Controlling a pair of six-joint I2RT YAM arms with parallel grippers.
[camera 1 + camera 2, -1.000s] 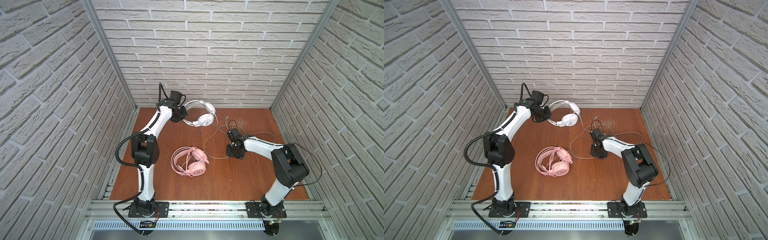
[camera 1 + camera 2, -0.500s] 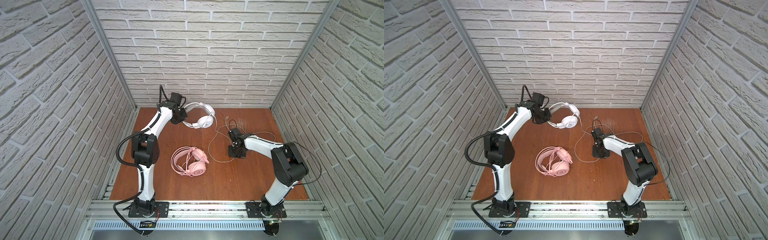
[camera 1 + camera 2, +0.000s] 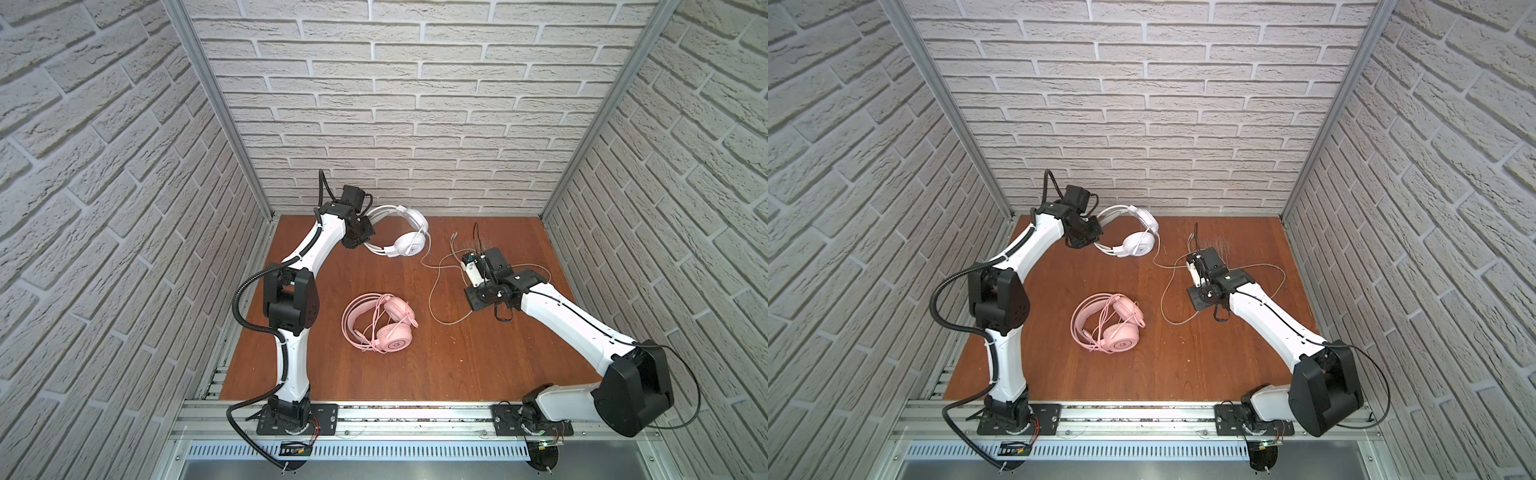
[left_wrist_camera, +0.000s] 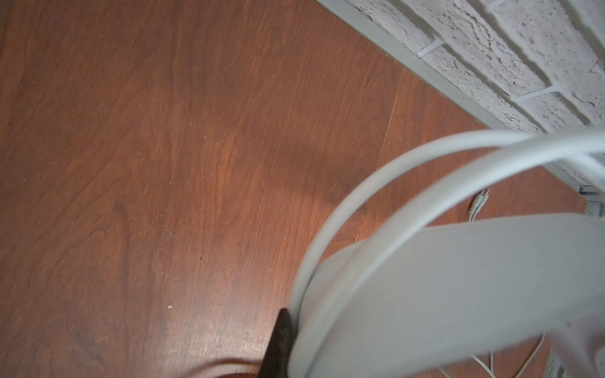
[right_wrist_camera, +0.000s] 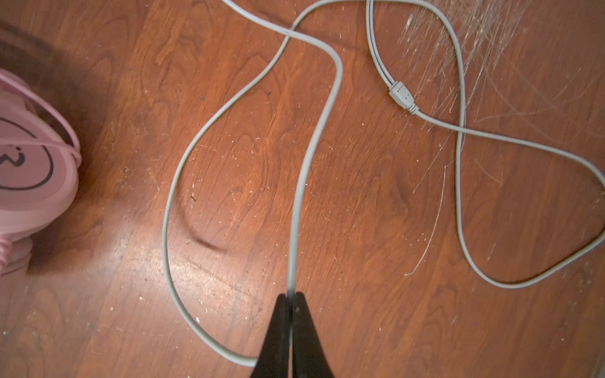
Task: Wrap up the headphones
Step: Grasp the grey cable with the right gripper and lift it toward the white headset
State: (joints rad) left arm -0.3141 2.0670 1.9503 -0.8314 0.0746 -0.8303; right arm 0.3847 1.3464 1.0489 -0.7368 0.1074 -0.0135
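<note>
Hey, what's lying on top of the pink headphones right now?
The pink headphones have only their own thin pink cord draped in loops across the headband and cups. Whatever is beneath the headphones is covered, so that cannot be seen.

Left wrist view: white headset (image 4: 458,294) blurred, cut by frame edges; left end effector (image 4: 278,347) only one dark finger visible. Right wrist view: pink headset (image 5: 29,170) cut by edge; grey cord (image 5: 304,163) runs out of frame. Plug tips (image 4: 478,204) too small to read.
</note>
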